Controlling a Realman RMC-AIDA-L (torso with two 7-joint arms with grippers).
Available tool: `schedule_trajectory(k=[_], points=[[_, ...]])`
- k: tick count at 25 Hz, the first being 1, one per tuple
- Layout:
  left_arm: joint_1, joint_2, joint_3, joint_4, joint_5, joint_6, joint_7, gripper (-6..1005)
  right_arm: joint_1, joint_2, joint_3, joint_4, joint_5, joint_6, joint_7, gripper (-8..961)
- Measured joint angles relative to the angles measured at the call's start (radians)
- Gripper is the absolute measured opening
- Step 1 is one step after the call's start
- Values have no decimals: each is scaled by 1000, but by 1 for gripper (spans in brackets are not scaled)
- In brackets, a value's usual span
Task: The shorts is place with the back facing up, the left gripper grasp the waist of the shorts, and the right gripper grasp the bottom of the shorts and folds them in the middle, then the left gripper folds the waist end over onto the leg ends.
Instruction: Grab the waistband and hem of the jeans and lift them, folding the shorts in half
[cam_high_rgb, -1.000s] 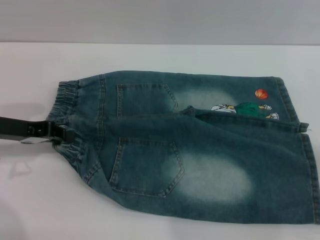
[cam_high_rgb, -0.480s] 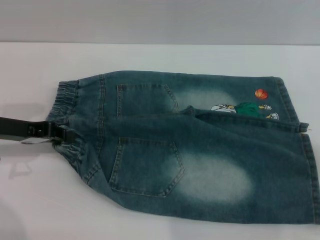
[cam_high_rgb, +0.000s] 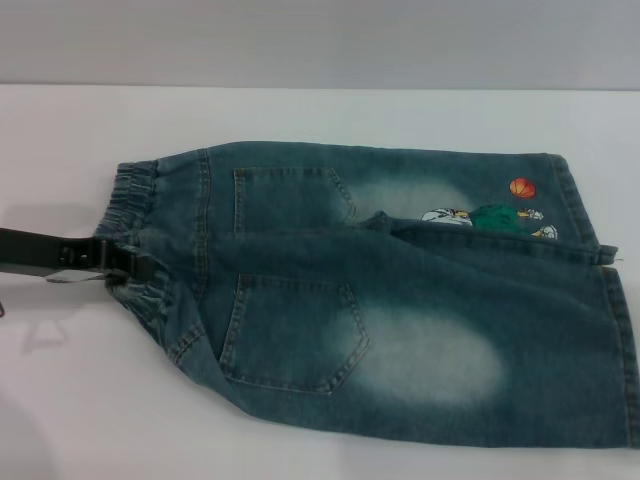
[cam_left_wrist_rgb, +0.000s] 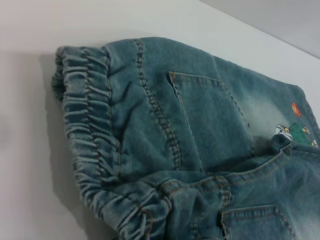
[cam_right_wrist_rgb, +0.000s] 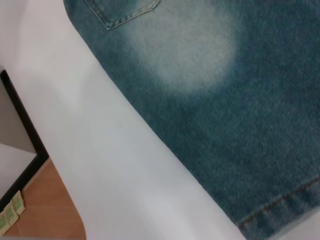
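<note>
The white desk carries the shorts, which lie flat with the back side up and fill most of the head view. The shorts are folded along the middle, so one leg lies partly over the other, and the two back pockets show one above the other. The waist is at the robot's left, gathered and bunched. The bottom of the shorts is at the robot's right, reaching the edge of the head view; the far leg shows the cartoon print and a small orange ball near its hem.

The left gripper comes in low over the desk from the left edge and meets the waist at its middle. Its black fingers seem to be pinching the gathered band, though the dark cloth makes this hard to confirm. The left wrist view looks close along the ruffled waist.

The right gripper does not appear in any view; the right wrist view shows one leg of the shorts, a stitched hem and the desk.
</note>
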Motion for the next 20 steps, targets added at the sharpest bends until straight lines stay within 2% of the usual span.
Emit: schedule_trajectory(k=[20], points=[[-5, -2, 0, 0, 0, -3, -1, 81, 16, 4, -39, -15, -11, -9, 24, 532]])
